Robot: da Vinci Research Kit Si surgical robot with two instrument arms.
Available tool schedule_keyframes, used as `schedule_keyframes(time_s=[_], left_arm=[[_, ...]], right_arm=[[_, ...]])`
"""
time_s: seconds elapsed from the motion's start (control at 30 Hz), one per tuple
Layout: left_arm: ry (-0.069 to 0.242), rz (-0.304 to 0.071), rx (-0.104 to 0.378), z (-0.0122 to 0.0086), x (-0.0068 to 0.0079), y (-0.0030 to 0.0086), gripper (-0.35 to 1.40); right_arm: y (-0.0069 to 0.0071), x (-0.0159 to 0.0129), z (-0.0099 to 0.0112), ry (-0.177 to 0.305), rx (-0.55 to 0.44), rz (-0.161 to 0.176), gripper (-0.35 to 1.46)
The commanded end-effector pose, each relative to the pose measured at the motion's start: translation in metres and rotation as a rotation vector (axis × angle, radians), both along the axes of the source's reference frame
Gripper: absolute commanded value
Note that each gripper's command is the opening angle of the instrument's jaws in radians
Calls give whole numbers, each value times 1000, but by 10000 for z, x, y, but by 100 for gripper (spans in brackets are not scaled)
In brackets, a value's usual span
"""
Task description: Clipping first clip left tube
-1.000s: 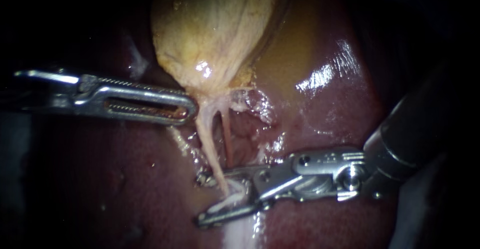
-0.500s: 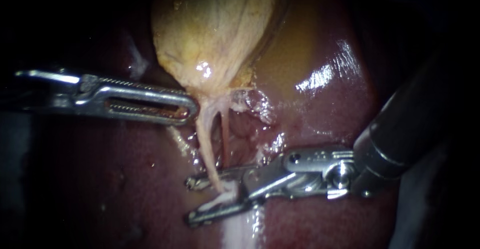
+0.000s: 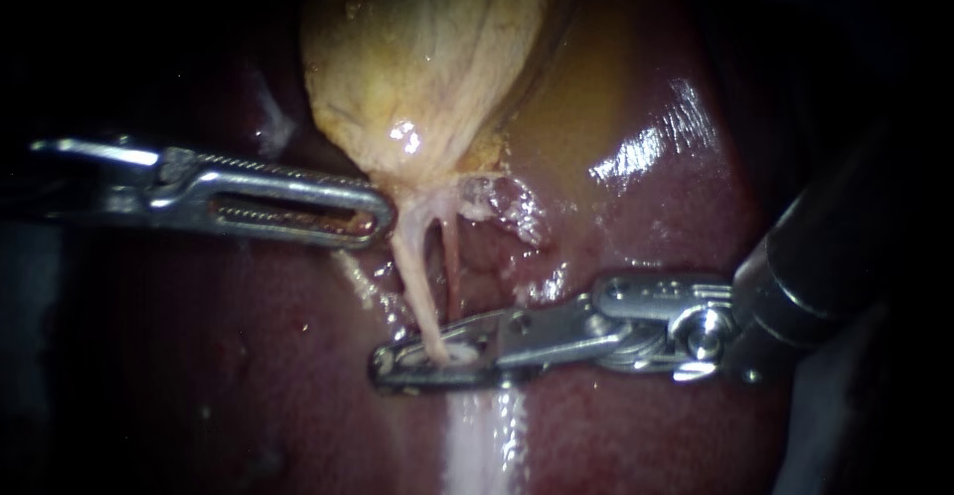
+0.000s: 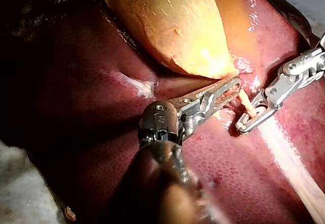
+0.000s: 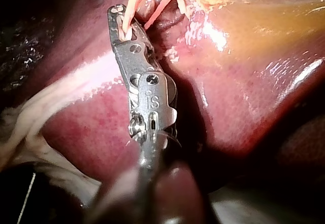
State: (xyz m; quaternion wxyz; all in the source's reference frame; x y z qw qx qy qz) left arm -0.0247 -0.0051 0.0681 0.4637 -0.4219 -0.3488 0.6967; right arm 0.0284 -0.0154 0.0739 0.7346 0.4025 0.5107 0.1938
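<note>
Liver (image 3: 656,425) lay dark, wet. Right instrument (image 3: 390,366): jaws, gaping a second before, had closed on the left tube (image 3: 415,286) below the gallbladder (image 3: 427,58); clipping likely under way.

- The gallbladder (image 3: 427,58), yellow-tan and streaked with pale fibres, narrows to a neck over the liver (image 3: 646,276).
- The liver is dark red, wet and glinting.
- A yellowish wet patch (image 3: 586,87) lies on the liver beside the gallbladder.
- A pale whitish band (image 3: 477,455) runs along the liver.
- Frayed whitish tissue (image 3: 502,202) clings at the gallbladder's neck.
</note>
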Motion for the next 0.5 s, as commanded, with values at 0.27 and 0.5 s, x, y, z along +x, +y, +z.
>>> schedule_keyframes(time_s=[0.27,0.5], left_arm=[[0,0,0,0,0,0,-35],[0,0,0,0,0,0,-35]], right_arm=[[-3,0,2,-11,6,-5,-35],[-3,0,4,-13,11,-4,-35]])
